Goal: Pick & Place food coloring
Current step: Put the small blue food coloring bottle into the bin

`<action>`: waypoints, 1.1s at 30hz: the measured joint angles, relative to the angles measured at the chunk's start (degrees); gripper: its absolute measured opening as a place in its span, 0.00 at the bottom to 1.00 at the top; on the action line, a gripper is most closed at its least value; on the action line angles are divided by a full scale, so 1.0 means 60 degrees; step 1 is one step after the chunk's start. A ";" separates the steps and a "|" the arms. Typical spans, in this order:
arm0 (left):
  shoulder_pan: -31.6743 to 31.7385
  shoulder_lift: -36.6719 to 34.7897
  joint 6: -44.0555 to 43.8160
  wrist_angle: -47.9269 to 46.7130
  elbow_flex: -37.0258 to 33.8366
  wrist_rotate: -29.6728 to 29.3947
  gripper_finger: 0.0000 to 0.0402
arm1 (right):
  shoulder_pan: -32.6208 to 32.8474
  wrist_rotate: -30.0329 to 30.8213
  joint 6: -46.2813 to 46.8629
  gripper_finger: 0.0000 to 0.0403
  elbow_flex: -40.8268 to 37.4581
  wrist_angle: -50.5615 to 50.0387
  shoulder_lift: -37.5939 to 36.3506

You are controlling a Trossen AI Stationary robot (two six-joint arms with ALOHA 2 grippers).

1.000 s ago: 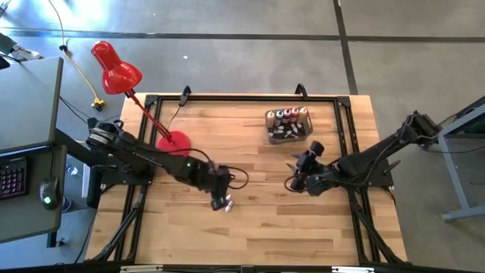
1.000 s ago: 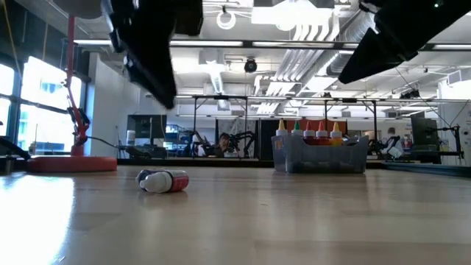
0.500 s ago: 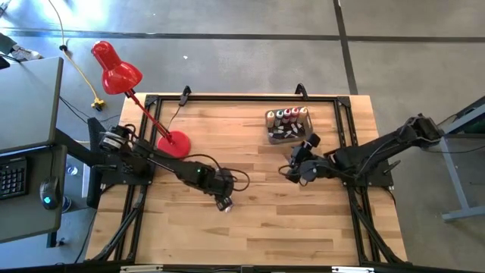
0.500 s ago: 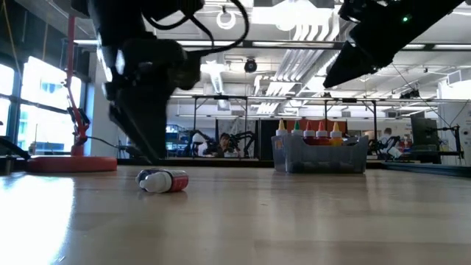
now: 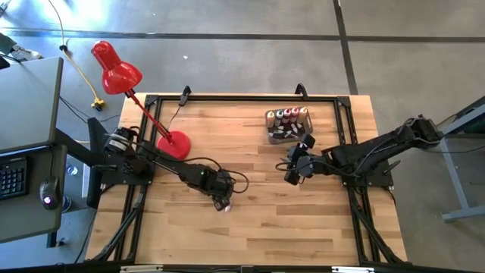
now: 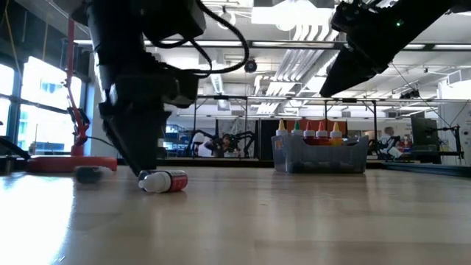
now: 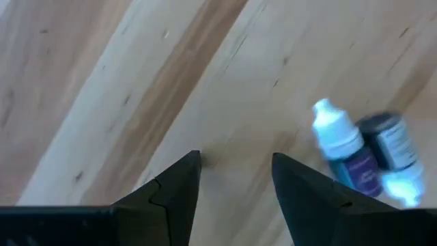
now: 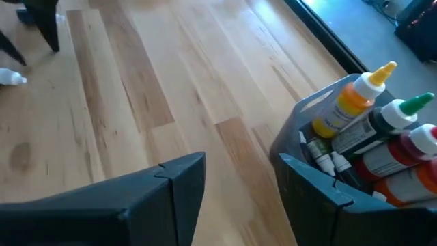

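Note:
Two tiny food coloring bottles (image 7: 362, 160) lie side by side on their sides on the wooden table; the low view shows them as a white cap and a red body (image 6: 165, 180). My left gripper (image 7: 235, 174) is open and points steeply down, low over the bare wood right beside them (image 5: 221, 202); they lie outside its fingers. Larger food coloring bottles with orange, green and white caps (image 8: 372, 119) stand in a grey tub (image 5: 288, 136) at the far right. My right gripper (image 8: 239, 178) is open in the air just in front of the tub (image 5: 294, 171).
A red desk lamp (image 5: 117, 72) stands on its round base (image 5: 173, 142) at the table's far left. Black rails (image 5: 242, 98) frame the table. Open wood lies between the two grippers and toward the near edge.
My left gripper has sunk toward the table beside the lying bottles and rolled a little; its fingers stay open. My right gripper has swung toward the far edge, nearer the tub, still open. The bottles have not moved.

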 joint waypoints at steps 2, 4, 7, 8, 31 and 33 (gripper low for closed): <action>0.0000 -0.0004 0.0436 -0.0107 -0.0005 -0.0004 0.45 | 0.0000 0.0022 0.0000 0.43 0.0000 -0.0008 0.0005; 0.0000 -0.0004 0.1275 -0.0164 -0.0004 -0.0009 0.45 | 0.0000 0.0025 0.0000 0.43 0.0000 0.0010 0.0005; 0.0000 -0.0105 0.2123 -0.0599 0.0173 -0.0407 0.45 | 0.0004 0.0029 0.0000 0.43 0.0000 0.0013 0.0005; 0.0000 -0.0174 0.2394 -0.0919 0.0353 -0.0540 0.45 | 0.0004 0.0034 0.0000 0.43 0.0000 0.0017 0.0005; 0.0850 -0.5408 -0.1564 -0.4476 -0.3901 0.0076 0.45 | 0.0004 -0.0042 0.0000 0.43 0.0000 0.0028 0.0005; 0.1001 -0.6081 -0.1660 -0.3999 -0.4472 0.0079 0.45 | 0.0004 -0.0035 0.0000 0.43 0.0000 0.0032 0.0005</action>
